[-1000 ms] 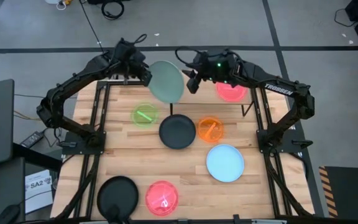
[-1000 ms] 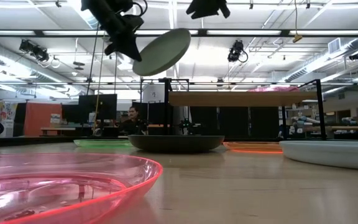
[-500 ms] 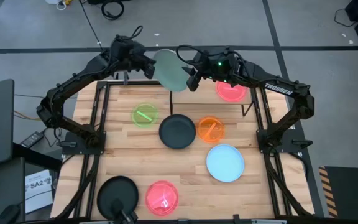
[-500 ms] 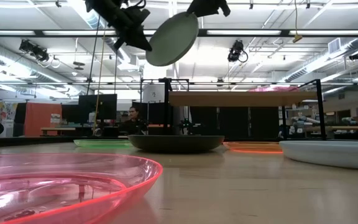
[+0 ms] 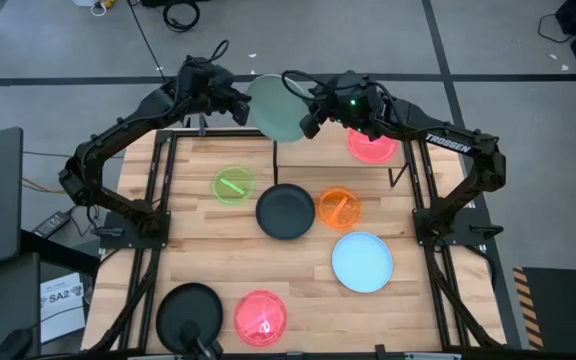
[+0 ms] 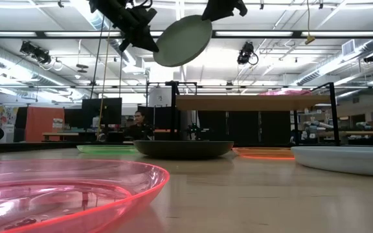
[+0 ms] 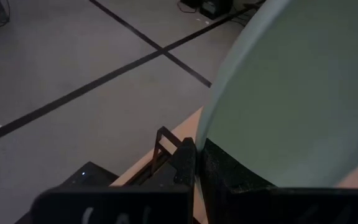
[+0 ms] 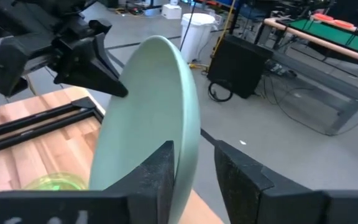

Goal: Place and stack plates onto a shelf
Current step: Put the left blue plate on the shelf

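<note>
A pale green plate [image 5: 274, 108] hangs tilted in the air over the table's far edge, gripped at its rim by the left fingers [image 5: 238, 107], with the right fingers [image 5: 308, 122] still open around the opposite rim. Behind it, the light-wood shelf [image 6: 251, 102] stands on thin black legs with a pink plate [image 5: 372, 146] on its right end. Flat on the table lie a lime green plate [image 5: 233, 186], a black plate [image 5: 286, 211] at the centre, an orange plate [image 5: 340, 209] just beside it, and a light blue plate [image 5: 362, 262] nearer. At the near edge sit a second black plate [image 5: 189, 312] and a red plate [image 5: 260, 318].
</note>
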Tool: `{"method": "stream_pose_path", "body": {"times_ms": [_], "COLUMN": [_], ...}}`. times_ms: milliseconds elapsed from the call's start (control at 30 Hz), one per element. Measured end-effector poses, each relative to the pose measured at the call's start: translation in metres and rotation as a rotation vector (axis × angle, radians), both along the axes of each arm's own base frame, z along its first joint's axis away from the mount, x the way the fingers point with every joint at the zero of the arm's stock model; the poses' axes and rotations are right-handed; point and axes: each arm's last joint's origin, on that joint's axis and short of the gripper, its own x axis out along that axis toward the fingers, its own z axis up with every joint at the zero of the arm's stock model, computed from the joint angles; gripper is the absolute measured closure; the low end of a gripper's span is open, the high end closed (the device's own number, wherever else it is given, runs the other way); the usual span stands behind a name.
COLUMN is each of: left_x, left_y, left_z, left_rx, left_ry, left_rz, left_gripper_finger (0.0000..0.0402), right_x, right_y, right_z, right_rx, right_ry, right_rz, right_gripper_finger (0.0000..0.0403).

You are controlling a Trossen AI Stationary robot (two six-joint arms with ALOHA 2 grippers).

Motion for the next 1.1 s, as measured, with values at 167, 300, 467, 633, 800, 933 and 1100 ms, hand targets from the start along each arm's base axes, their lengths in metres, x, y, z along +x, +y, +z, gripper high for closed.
{"method": "stream_pose_path", "body": {"times_ms": [167,300,467,633,800,933,1100], "left_x": [0.004,0.008,0.01,0.01,0.01,0.01,0.01], "left_y": [-0.004,-0.007,-0.01,-0.01,-0.01,-0.01,-0.01], "left_z": [0.0,0.002,0.002,0.002,0.002,0.002,0.002], "left_rx": [0.004,0.015,0.016,0.016,0.022,0.023,0.026], "left_ry": [-0.001,-0.011,-0.013,-0.014,-0.011,-0.014,-0.016], "left_rz": [-0.013,-0.026,-0.037,-0.047,-0.055,-0.053,-0.055], "left_gripper_finger": [0.0388,0.0388,0.0386,0.0371,0.0361,0.036,0.0358], "right_x": [-0.002,-0.004,-0.005,-0.005,-0.005,-0.007,-0.011], "right_y": [-0.005,-0.009,-0.011,-0.011,-0.012,-0.015,-0.023], "right_z": [0.0,0.0,0.0,0.0,0.0,0.0,-0.003], "right_rx": [0.0,-0.003,-0.012,-0.021,-0.022,-0.024,-0.014], "right_ry": [0.002,0.002,0.014,0.023,0.023,0.028,0.051], "right_rz": [-0.018,-0.037,-0.056,-0.052,-0.054,-0.064,-0.092], "right_gripper_finger": [0.0321,0.0353,0.0386,0.0387,0.0387,0.0387,0.0387]}}
